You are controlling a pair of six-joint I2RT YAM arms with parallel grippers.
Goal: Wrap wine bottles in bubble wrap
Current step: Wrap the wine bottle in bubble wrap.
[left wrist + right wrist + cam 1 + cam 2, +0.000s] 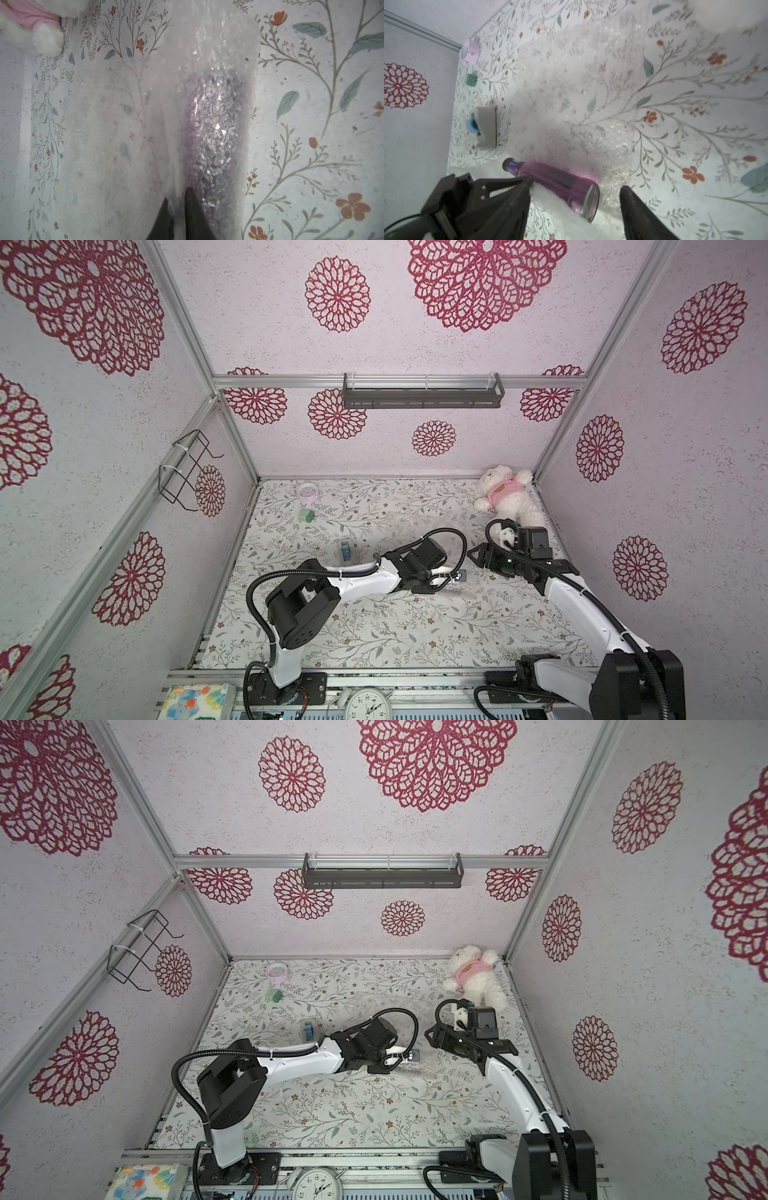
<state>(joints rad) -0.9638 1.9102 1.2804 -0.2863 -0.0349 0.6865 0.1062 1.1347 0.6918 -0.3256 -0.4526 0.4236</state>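
Purple-filled bottle (556, 182): one, on its side on the one bubble wrap (571, 83) sheet spread over the table (695, 104), an edge folded over it. Left pincer (176, 195) narrow, apparently pinching that fold. Right pincer (576, 182) wide, bottle beyond its fingertips.

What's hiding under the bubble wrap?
A purple bottle shows blurrily through the bubble wrap, plus the flowery table. Its neck and cap are covered in the left wrist view.
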